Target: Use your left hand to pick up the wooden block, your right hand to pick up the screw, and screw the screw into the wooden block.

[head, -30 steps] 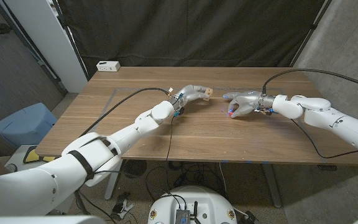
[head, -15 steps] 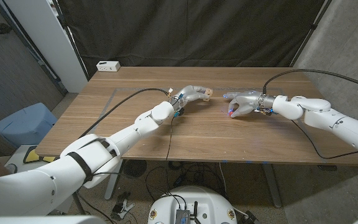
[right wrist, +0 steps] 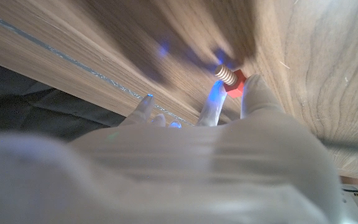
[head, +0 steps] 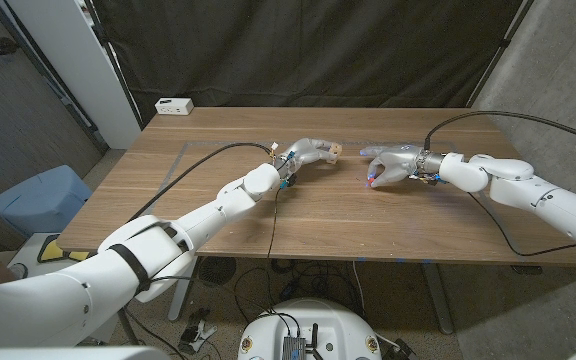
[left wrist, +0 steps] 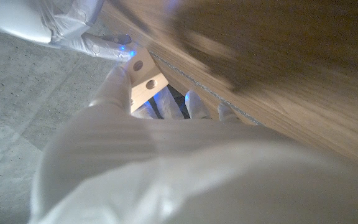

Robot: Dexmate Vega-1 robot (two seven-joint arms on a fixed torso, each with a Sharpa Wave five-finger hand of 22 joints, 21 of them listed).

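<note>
Fingers (right wrist: pixel 257 93) of the white right hand (head: pixel 388 168) pinch the red-headed screw with its pale threaded shank (right wrist: pixel 230 77), thumb and a neighbouring fingertip closing on the red head, the rest of the fingers reaching out over the wooden table (head: pixel 218 220). That hand sits right of the table's middle, the screw's red showing at its near side. Across a gap, the white left hand (head: pixel 308 155) grips the small pale wooden block with two round holes (left wrist: pixel 143 78), thumb on one side, fingers curled behind. Further off, at the far left corner, lies a small white box (head: pixel 174 105).
</note>
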